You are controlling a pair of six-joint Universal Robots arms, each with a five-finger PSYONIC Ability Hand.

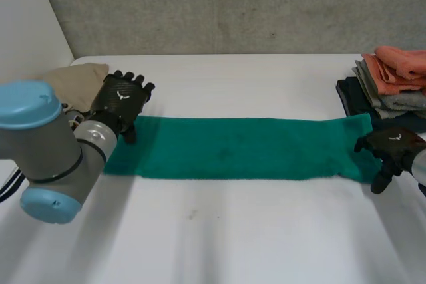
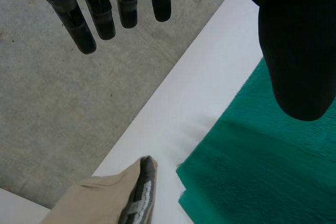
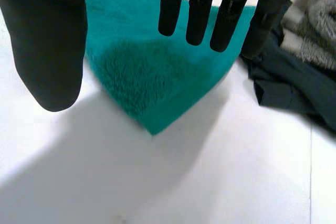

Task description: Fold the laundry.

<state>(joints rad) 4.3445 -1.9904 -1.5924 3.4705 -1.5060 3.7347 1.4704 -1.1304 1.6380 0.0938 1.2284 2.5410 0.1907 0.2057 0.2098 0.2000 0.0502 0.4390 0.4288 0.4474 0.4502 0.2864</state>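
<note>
Laundry in hand is a green towel (image 1: 233, 147), spread flat and long across the white worktop (image 1: 233, 237), with one short end turned to each arm. It is judged to be laid out this way so that each end can be taken by one hand and the cloth folded end to end.

The left robot hand (image 1: 123, 101) is held over the left end, at the far corner. In the left wrist view its fingers (image 2: 79, 30) are seen straight and well apart from the thumb (image 2: 299, 51), with nothing clamped between them. The right robot hand (image 1: 393, 147) is placed at the right end, over the near corner. In the right wrist view its fingers (image 3: 198, 17) are likewise straight and apart from the thumb, and the green towel (image 3: 152, 82) lies flat beneath the palm, ungrasped. Whether the cloth is touched by either hand cannot be told.

A beige garment (image 1: 73, 83) is seen just beside the left end, apart from the towel. A stack of folded laundry (image 1: 396, 74) is set at the right end, with a dark garment (image 3: 294, 85) at its base. Whether the towel's edge rests on that garment cannot be told. Both ends are thus crowded, so care is called for that only green cloth is pinched. The near worktop is left bare for the fold.
</note>
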